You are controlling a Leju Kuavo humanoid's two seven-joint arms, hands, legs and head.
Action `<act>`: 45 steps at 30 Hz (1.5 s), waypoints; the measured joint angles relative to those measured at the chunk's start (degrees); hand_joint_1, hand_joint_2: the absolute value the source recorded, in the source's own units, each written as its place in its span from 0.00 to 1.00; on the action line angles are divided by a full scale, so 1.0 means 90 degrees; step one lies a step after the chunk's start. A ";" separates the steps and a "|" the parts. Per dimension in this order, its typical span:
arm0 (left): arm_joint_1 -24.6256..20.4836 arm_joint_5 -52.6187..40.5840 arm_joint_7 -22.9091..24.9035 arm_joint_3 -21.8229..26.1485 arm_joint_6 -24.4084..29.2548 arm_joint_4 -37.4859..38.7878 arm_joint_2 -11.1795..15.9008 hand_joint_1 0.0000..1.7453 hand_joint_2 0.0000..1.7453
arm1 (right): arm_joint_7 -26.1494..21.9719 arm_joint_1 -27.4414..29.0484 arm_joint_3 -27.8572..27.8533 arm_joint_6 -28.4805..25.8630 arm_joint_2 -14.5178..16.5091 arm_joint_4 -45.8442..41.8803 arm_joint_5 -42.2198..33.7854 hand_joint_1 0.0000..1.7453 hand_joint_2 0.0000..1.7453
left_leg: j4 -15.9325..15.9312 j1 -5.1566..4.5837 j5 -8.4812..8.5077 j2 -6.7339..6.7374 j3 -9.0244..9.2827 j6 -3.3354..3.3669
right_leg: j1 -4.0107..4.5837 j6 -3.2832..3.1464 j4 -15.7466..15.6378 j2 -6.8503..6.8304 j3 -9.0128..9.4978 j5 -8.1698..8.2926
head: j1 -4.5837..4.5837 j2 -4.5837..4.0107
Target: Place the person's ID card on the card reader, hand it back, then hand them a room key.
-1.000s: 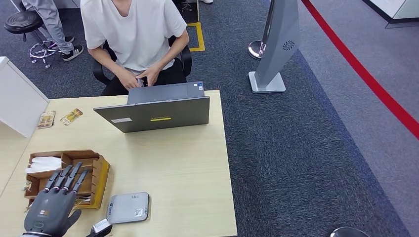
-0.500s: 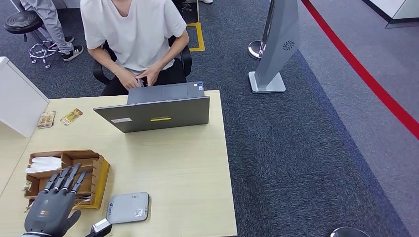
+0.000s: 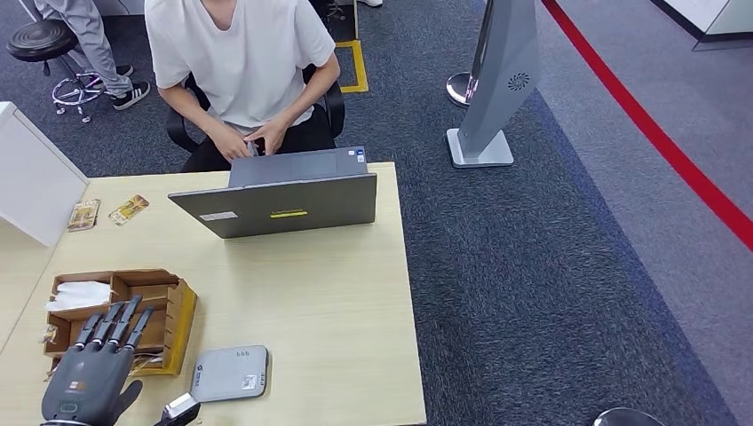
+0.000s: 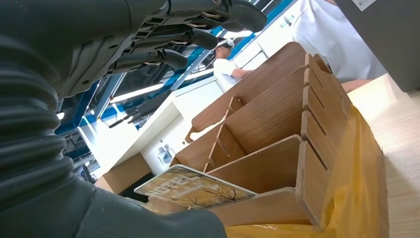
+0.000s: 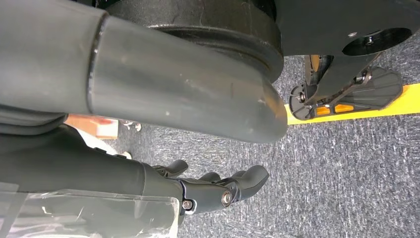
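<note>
Head view: the left hand is hovering over the wooden organizer on the counter, fingers straight, apart, holding nothing; the card reader is lying just beside it.

Left wrist view: a printed card is sitting in the organizer's near compartment.

Right wrist view: the right hand is hanging above carpet, fingers loosely curled, empty.

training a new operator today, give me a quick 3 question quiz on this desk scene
1. True or false: the left hand is holding a card.
2. What does the left hand hover above? A) the laptop B) the wooden organiser C) the card reader
3. Fill in: the card reader lies on the table to the ___ of the wooden organiser in the head view.

Key: 1 false, its fingers are spread with nothing in them. 2 B. 3 right.
</note>
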 joint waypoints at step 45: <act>0.0078 -0.0716 0.0738 0.0116 0.0076 -0.0005 -0.0452 0.50 1.00 | 0.0090 0.0003 0.0000 0.0039 0.0000 0.0000 0.0099 0.00 0.00 | 0.0000 0.0000 0.0000 0.0000 0.0000 0.0000 | 0.0000 0.0000 0.0000 0.0000 0.0000 0.0000 | 0.0001 0.0000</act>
